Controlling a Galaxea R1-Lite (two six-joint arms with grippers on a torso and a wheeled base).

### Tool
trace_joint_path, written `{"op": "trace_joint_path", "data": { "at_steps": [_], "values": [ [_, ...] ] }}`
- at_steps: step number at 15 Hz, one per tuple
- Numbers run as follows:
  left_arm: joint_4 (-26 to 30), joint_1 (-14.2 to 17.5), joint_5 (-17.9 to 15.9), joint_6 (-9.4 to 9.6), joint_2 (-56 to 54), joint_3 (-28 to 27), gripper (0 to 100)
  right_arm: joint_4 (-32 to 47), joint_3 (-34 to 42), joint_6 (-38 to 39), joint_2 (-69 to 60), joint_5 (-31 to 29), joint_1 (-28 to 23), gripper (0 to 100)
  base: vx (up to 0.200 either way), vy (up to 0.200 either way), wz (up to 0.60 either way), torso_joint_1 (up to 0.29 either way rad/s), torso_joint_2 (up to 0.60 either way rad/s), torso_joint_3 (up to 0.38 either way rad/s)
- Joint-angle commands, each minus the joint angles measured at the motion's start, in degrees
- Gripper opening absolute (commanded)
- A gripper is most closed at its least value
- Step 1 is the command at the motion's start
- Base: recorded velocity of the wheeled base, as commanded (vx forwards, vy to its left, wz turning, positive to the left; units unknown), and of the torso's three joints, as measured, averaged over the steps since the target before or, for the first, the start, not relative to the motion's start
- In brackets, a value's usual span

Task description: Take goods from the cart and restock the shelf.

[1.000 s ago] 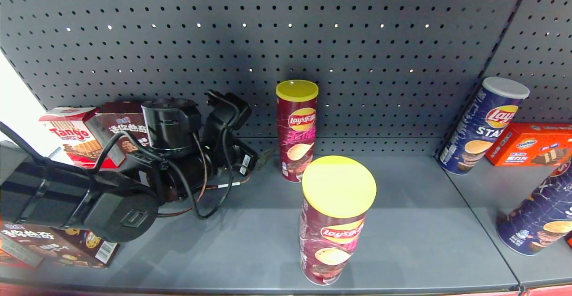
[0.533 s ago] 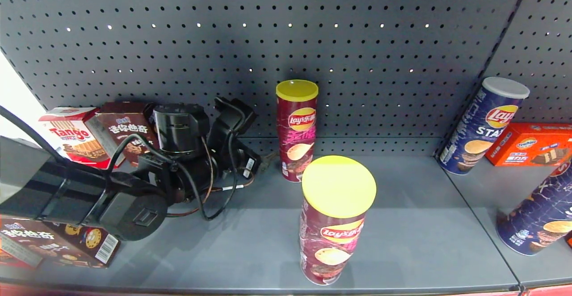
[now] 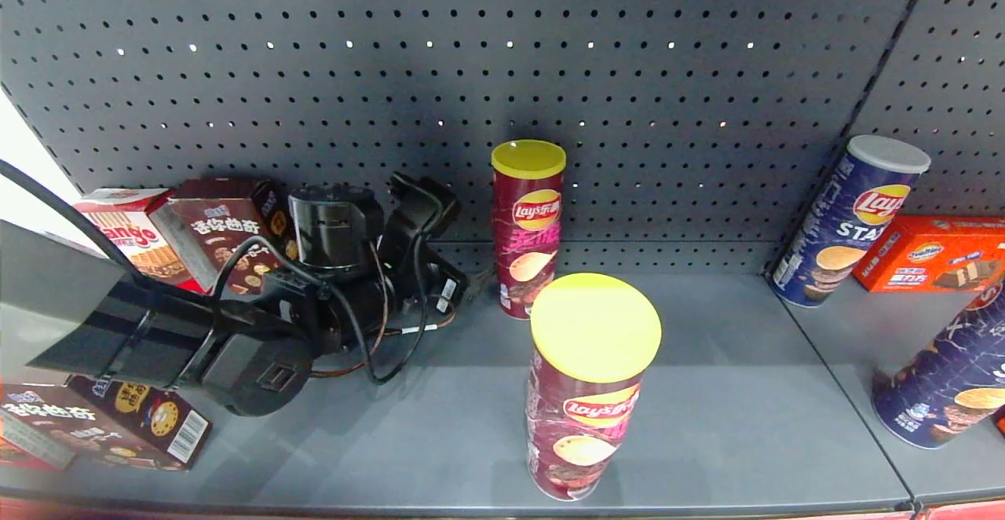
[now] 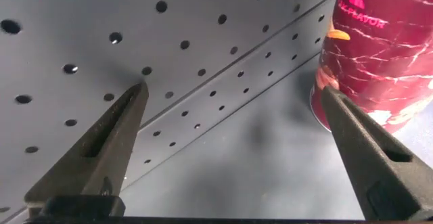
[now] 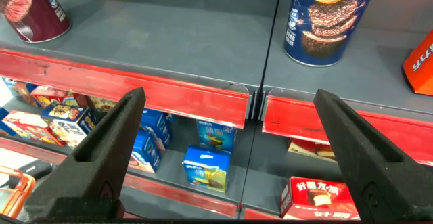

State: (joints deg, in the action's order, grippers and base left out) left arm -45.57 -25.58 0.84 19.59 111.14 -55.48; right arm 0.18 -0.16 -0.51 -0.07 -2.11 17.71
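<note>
The yellow-lidded maroon chip tube (image 3: 528,229) stands at the back of the grey metal shelf (image 3: 730,394), apparently delivered, beside the left gripper (image 4: 233,92), fingers wide and empty like those of the right gripper (image 5: 230,97); more restocking likely remains.

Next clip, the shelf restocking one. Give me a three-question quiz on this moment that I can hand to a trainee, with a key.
1. True or false: the left gripper is shut on the rear maroon cylindrical crisp can with a yellow lid.
2. How many maroon, yellow-lidded cans stand on the grey metal shelf? A one, B two, C three.
3. Fill in: the right gripper, facing the red shelf-edge strip, has its jaws ___.

Key
1. False: its jaws stand wide apart beside that can.
2. B: the rear one and the front maroon can.
3. open
</note>
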Motion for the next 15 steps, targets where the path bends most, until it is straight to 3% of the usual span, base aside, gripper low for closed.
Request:
{"op": "trace_joint_path", "data": {
  "at_steps": [1,7,9,11,13,15],
  "values": [
    [-0.05,-0.26,0.21,0.01,0.48,-0.51,100,-0.01,-0.02,-0.02,0.07,0.00,-0.05,100,0.000,0.000,0.00,0.000,0.00,0.000],
    [-0.05,-0.44,0.21,0.01,-2.77,0.90,100,-0.01,-0.02,-0.02,0.07,0.00,-0.05,100,0.000,0.000,0.00,0.000,0.00,0.000],
    [-0.05,-2.02,0.13,-2.19,-9.98,5.73,100,-0.01,-0.02,-0.02,0.07,0.00,-0.05,100,0.000,0.000,0.00,0.000,0.00,0.000],
    [-0.75,-3.87,0.39,-5.53,-15.25,9.69,100,-0.01,-0.02,-0.02,0.07,0.00,0.04,100,0.000,0.000,0.00,0.000,0.00,0.000],
    [-3.56,-4.66,0.39,-6.41,-21.05,15.75,100,-0.01,-0.02,-0.02,0.07,0.00,0.04,100,0.000,0.000,0.00,0.000,0.00,0.000],
    [-9.54,-7.82,0.30,-9.66,-25.36,21.99,100,-0.01,0.07,-0.02,0.07,0.00,0.04,100,0.000,0.000,0.00,0.000,0.00,0.000]
  ]
}}
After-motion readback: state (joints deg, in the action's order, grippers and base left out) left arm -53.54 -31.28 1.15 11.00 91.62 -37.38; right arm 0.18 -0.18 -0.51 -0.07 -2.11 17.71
